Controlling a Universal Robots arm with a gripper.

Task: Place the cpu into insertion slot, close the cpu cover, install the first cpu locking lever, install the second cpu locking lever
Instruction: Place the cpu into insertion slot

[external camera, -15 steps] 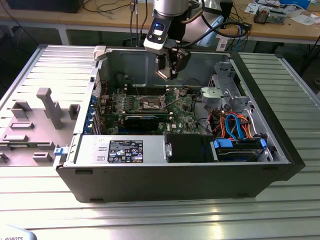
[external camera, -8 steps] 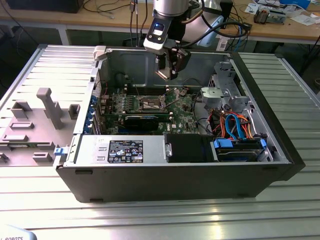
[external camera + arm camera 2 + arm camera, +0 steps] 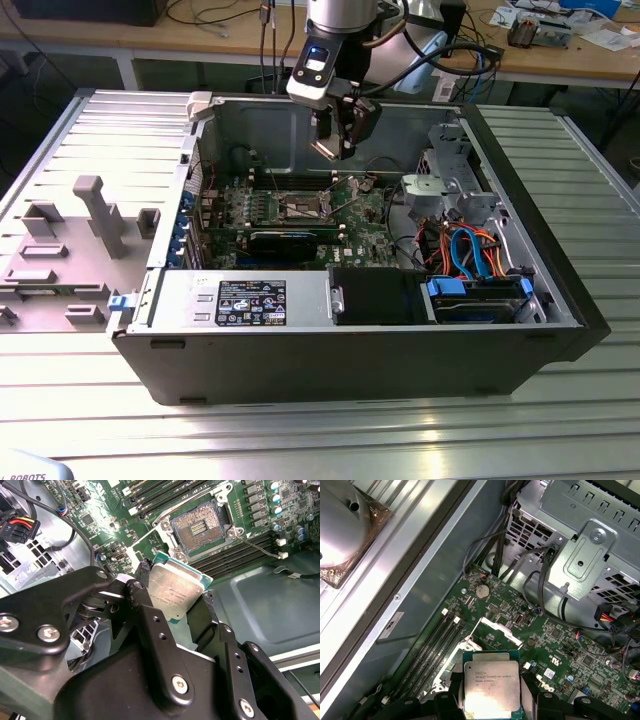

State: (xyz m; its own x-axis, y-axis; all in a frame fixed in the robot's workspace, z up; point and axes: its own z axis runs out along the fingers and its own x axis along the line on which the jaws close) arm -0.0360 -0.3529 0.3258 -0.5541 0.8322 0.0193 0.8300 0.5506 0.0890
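Jaws clamped on one cpu (image 3: 176, 591); one gripper (image 3: 335, 148) near one insertion slot (image 3: 199, 527).

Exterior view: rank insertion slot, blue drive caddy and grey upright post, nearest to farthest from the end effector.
1. insertion slot, on the motherboard below the end effector.
2. blue drive caddy, inside the case, toward the exterior view's right.
3. grey upright post, outside the case, exterior view's left.

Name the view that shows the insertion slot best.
The second wrist view: the insertion slot lies open, its contact field plain. In the exterior view it is small and far off. In the first wrist view the held cpu hides part of it.
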